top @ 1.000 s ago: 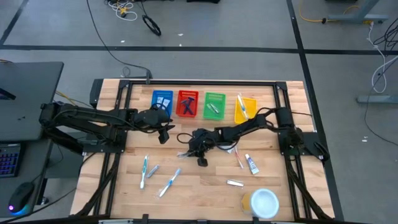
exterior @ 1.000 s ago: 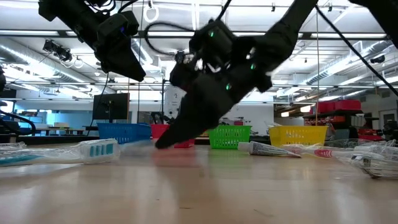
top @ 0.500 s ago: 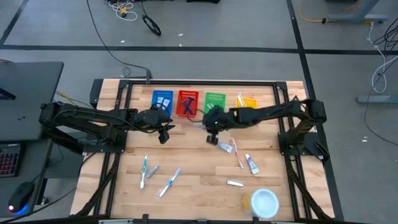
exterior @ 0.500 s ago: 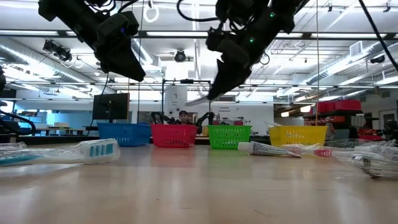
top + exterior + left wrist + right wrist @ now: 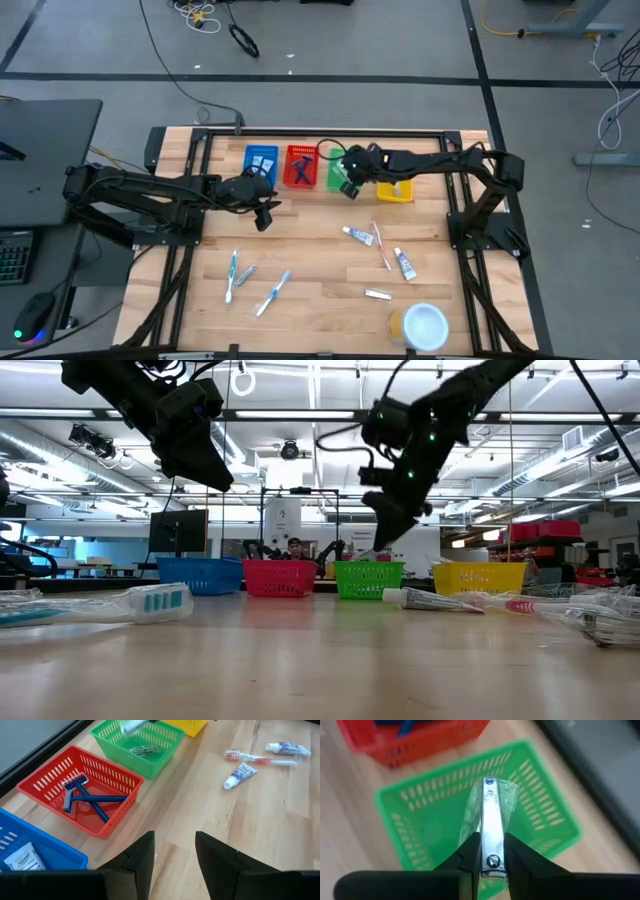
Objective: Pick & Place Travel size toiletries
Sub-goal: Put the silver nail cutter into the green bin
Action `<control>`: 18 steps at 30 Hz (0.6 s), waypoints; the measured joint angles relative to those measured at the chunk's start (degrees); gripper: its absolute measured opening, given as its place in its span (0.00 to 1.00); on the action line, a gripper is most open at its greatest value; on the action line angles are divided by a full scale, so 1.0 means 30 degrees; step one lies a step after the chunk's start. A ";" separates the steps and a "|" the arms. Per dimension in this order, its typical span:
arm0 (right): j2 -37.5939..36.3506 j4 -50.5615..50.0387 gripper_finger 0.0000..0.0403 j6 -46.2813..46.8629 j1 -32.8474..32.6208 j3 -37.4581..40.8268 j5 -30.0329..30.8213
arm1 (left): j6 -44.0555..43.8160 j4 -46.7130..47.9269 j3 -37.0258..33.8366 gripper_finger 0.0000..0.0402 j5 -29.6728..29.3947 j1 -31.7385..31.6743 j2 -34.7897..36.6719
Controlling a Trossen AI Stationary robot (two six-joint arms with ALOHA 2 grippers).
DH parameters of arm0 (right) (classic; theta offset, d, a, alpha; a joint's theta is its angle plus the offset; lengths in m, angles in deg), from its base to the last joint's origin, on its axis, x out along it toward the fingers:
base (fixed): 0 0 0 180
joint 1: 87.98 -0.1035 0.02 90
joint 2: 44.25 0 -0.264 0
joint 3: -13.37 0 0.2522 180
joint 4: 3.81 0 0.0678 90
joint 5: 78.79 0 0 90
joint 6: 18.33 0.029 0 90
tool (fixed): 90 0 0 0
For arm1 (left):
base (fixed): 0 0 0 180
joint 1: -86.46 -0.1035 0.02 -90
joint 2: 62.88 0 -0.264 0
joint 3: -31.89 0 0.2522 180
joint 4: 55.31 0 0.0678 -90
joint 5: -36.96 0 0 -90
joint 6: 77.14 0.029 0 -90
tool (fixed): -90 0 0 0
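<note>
My right gripper (image 5: pixel 348 182) hangs over the green basket (image 5: pixel 420 815), shut on a silvery metal clipper-like item in clear wrap (image 5: pixel 490 815). In the low view it (image 5: pixel 385 535) is well above the basket's rim (image 5: pixel 370 572). My left gripper (image 5: pixel 265 212) hovers open over bare wood in front of the red basket (image 5: pixel 85 785) and touches nothing. On the table lie white-and-blue tubes (image 5: pixel 357 235) (image 5: pixel 404 263), a toothbrush (image 5: pixel 381 245), a small packet (image 5: pixel 377 294), and toothbrushes (image 5: pixel 232 275) (image 5: pixel 272 292) near the left. My right gripper pinches the silvery item's near end (image 5: pixel 491 851) between its two fingers (image 5: pixel 469 851), which lie along its length. The item sticks straight out past the fingertips, lifted clear over the green basket. Its clear wrap (image 5: pixel 472 812) flares around the free end.
Four baskets line the far edge: blue (image 5: pixel 261 163) with two white packets, red (image 5: pixel 300 165) with blue razors (image 5: pixel 82 795), green with a silvery packet (image 5: pixel 142 750), yellow (image 5: pixel 396 180). A round white-and-yellow container (image 5: pixel 422 325) stands at the near right.
My right gripper has risen from the table's middle with the silvery item and swung toward the far edge and slightly right, ending over the green basket. The item has been lifted clear of the wood. A tube that the arm had covered now shows.
</note>
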 joint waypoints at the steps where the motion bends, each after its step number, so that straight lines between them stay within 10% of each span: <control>1: 0.0024 0.0430 0.16 -0.0181 0.0231 0.0378 -0.0500 | 0.0001 0.0000 0.0000 0.37 0.0000 0.0000 0.0000; 18: 0.0101 0.4220 0.21 -0.2909 0.1564 0.1777 -0.2813 | -0.0029 0.0000 0.0000 0.37 -0.0007 0.0000 -0.0007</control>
